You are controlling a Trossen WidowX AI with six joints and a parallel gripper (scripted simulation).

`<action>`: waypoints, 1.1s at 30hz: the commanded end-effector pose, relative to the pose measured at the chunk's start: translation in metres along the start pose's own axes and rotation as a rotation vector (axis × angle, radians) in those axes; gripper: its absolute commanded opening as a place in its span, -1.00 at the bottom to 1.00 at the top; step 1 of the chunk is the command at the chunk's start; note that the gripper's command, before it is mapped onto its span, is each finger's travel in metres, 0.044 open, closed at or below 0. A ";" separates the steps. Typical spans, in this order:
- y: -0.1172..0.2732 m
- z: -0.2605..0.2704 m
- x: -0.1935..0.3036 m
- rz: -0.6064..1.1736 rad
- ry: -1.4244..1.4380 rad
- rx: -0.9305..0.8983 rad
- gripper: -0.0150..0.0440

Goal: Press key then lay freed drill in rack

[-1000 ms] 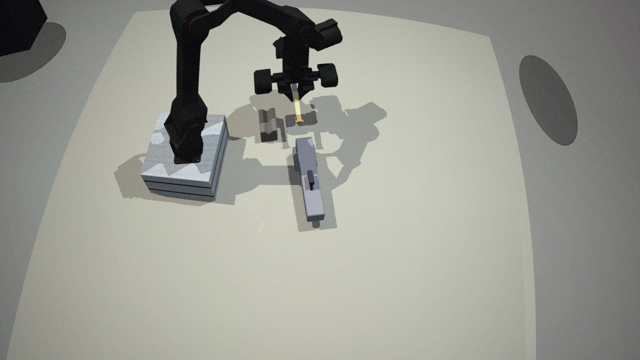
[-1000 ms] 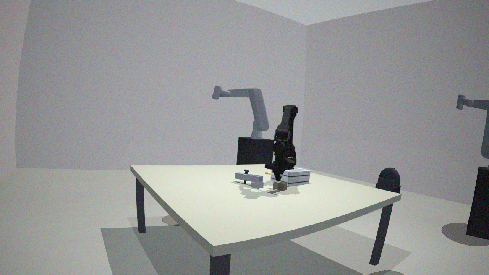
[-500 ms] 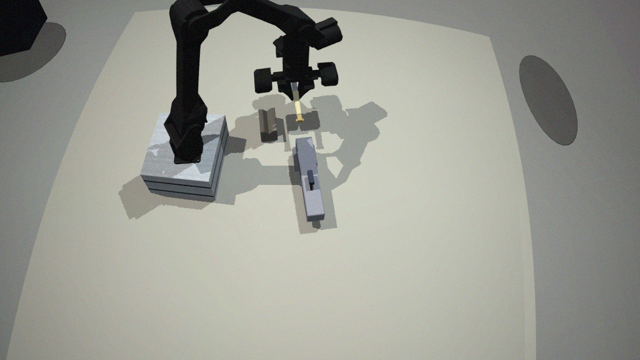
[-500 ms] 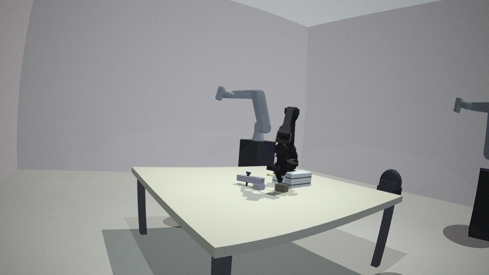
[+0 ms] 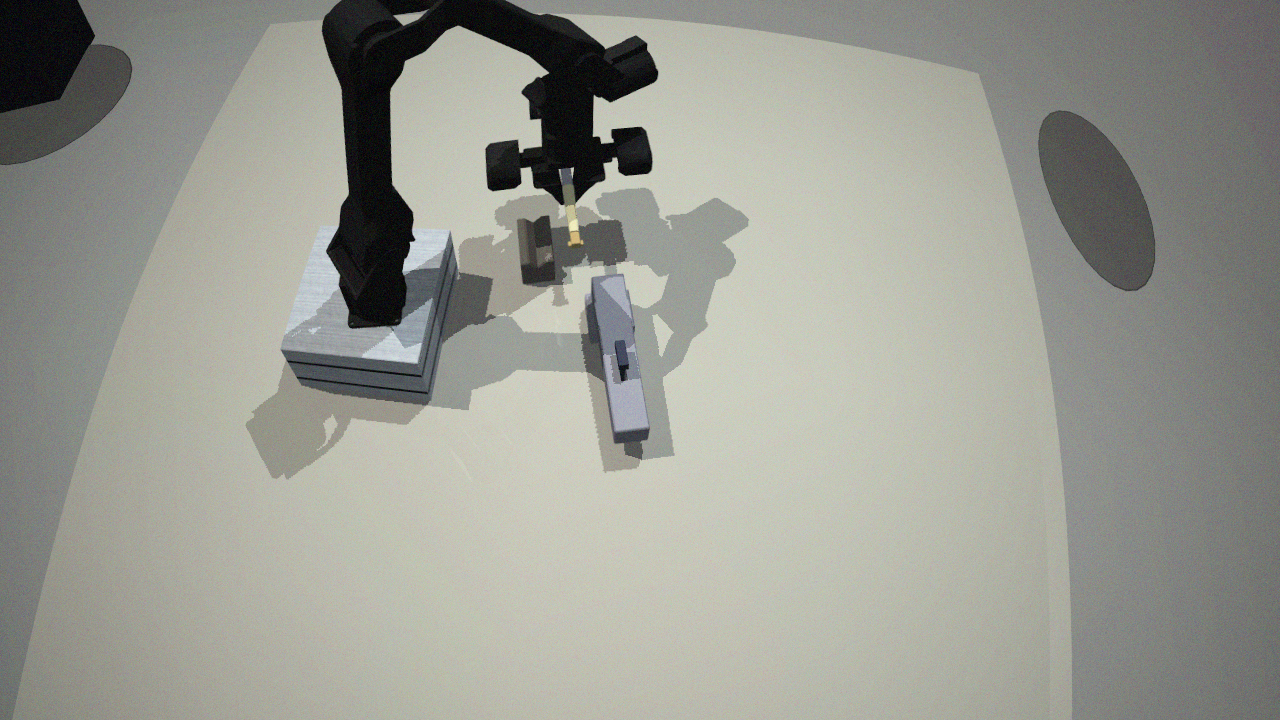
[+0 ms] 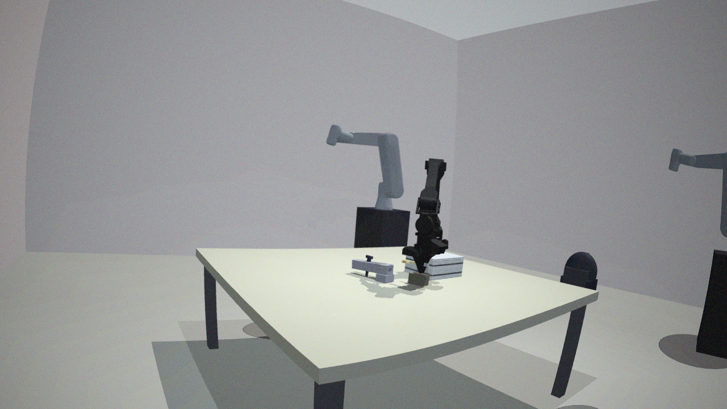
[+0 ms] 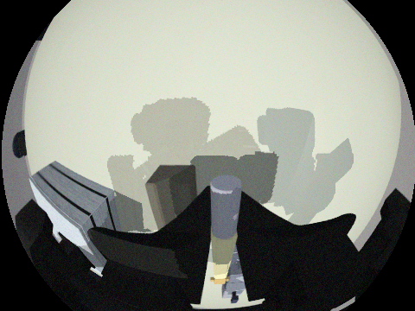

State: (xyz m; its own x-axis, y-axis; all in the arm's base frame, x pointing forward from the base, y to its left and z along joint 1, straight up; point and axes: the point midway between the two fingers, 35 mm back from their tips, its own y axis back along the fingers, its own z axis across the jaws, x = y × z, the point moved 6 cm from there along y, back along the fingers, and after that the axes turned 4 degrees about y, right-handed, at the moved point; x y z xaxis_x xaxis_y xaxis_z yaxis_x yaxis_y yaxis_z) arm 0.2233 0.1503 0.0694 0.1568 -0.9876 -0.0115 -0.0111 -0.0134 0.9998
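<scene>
My gripper (image 5: 564, 196) (image 6: 421, 269) (image 7: 220, 192) is shut on the drill (image 5: 571, 211) (image 6: 406, 262) (image 7: 225, 216), a thin rod with a grey shank, a yellow part and an orange end. It holds the drill above the table, out of the holder, with the orange end towards the holder. The brown grooved rack (image 5: 537, 252) (image 6: 418, 279) (image 7: 166, 194) stands beside the drill, to its left in the top view and in the wrist view. The lavender holder (image 5: 630, 407) (image 6: 373, 266) carries the dark key (image 5: 621, 351) (image 6: 368, 258). The fingers hide part of the shank.
The arm stands on a grey layered base block (image 5: 358, 353) (image 6: 447, 267) (image 7: 71, 187), left of the rack in the top view. The pale table (image 5: 805, 537) (image 6: 314, 325) carries everything. Other robot arms (image 6: 390, 162) stand beyond it.
</scene>
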 end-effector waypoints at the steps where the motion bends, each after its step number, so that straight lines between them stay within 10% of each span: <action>1: 0.000 0.007 -0.002 -0.005 -0.005 0.007 -0.49; 33: -0.020 0.042 -0.014 -0.006 -0.005 0.004 -0.49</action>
State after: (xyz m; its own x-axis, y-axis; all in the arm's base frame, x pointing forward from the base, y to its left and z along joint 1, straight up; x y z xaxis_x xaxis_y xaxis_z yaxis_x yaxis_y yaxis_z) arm 0.1806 0.1582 0.0556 0.1574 -0.9873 -0.0221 -0.0224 -0.0260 0.9994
